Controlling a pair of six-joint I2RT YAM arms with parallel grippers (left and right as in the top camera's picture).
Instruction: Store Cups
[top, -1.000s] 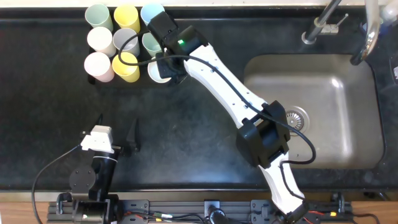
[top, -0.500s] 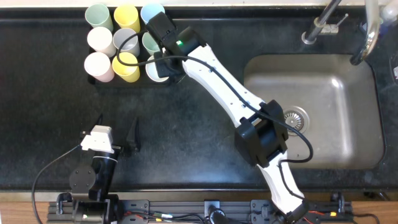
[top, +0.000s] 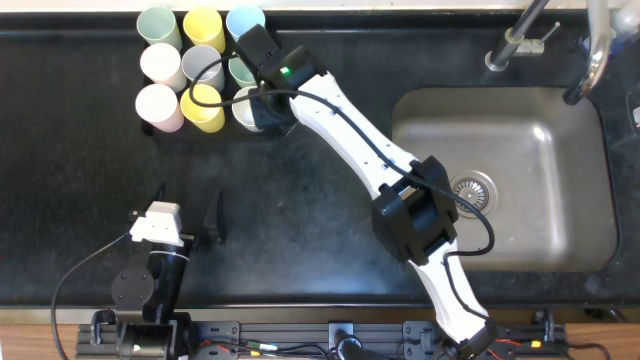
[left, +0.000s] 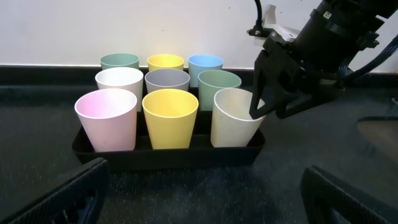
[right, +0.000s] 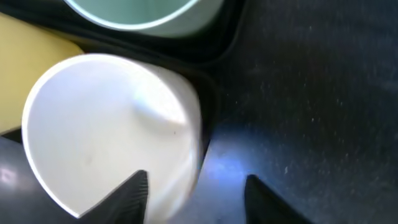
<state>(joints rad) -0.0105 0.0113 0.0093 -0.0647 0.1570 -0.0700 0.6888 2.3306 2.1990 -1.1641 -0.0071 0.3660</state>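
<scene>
Since the cream cup (left: 236, 118), the ninth, stands in the front right corner of the tray (left: 168, 159), storing looks all but done. The right gripper (right: 196, 186) straddles its rim, fingers spread, not pinching, and has only to withdraw. The tray sits at the back left corner of the dark bench (top: 300, 230), with a steel sink (top: 500, 180) to the right.

Probably a kitchen: sink (top: 545, 215), faucet (top: 522, 36), countertop (top: 300, 235)

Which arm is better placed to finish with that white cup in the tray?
Right. The right gripper straddles the rim of the white cup in the tray; the left gripper sits far back, near its own base.
</scene>
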